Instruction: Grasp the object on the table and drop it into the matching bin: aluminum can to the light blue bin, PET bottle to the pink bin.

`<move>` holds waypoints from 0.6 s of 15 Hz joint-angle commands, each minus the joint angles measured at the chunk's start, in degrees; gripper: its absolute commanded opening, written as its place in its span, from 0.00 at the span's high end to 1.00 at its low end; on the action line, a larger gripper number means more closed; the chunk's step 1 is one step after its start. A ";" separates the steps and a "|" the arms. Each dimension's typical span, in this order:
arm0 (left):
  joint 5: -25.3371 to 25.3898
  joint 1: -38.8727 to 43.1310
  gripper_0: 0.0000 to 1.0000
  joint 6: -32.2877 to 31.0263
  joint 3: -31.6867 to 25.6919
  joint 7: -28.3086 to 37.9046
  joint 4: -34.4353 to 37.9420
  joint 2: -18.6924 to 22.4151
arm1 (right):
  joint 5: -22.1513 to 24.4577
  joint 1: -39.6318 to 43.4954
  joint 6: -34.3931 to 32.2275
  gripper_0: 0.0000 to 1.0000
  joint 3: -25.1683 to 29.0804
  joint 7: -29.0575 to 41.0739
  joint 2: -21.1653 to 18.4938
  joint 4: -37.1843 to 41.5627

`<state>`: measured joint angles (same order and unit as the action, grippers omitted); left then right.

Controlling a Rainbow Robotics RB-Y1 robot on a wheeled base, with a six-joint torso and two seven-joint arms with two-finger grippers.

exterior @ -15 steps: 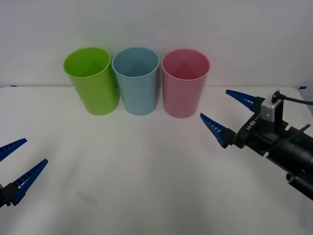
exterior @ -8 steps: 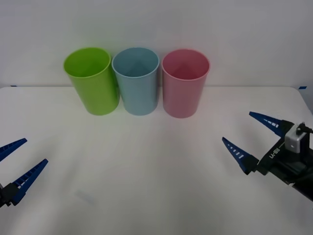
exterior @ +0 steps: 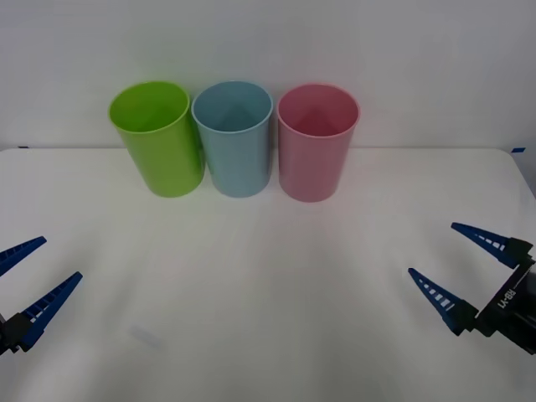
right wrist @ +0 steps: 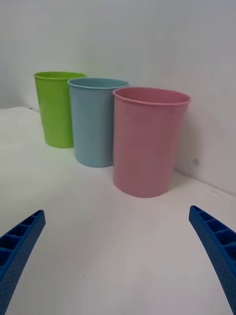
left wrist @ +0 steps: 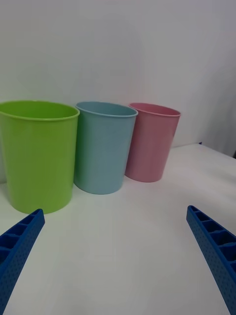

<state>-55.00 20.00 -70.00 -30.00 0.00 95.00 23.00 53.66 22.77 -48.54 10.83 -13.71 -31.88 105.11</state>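
The light blue bin stands at the back of the white table, with the pink bin touching its right side. The aluminum can is out of view. My right gripper hovers open and empty near the table's right front edge, well in front of the pink bin. At the left front edge my left gripper is parked, open and empty too.
A lime green bin stands left of the light blue one, all three in a row against the white wall. A faint grey smudge marks the table at front left.
My right gripper has pulled back from beside the pink bin toward the table's right front edge, staying open. The left arm has not moved.
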 commanded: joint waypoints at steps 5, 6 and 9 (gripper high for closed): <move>0.00 0.00 0.00 0.00 0.00 0.00 0.00 0.00 | -0.04 1.14 -10.96 0.00 5.87 0.35 1.82 -8.08; 0.00 0.00 0.00 0.00 0.00 0.00 0.00 0.00 | -0.40 2.02 -10.96 0.00 6.04 0.17 1.82 -8.17; 0.00 0.00 0.00 0.00 0.00 0.00 0.00 0.00 | -0.57 3.07 -10.96 0.00 6.04 0.08 1.82 -8.17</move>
<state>-55.00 20.00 -70.00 -30.00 0.00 95.00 23.00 53.10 25.64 -59.51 16.88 -13.51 -30.06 97.01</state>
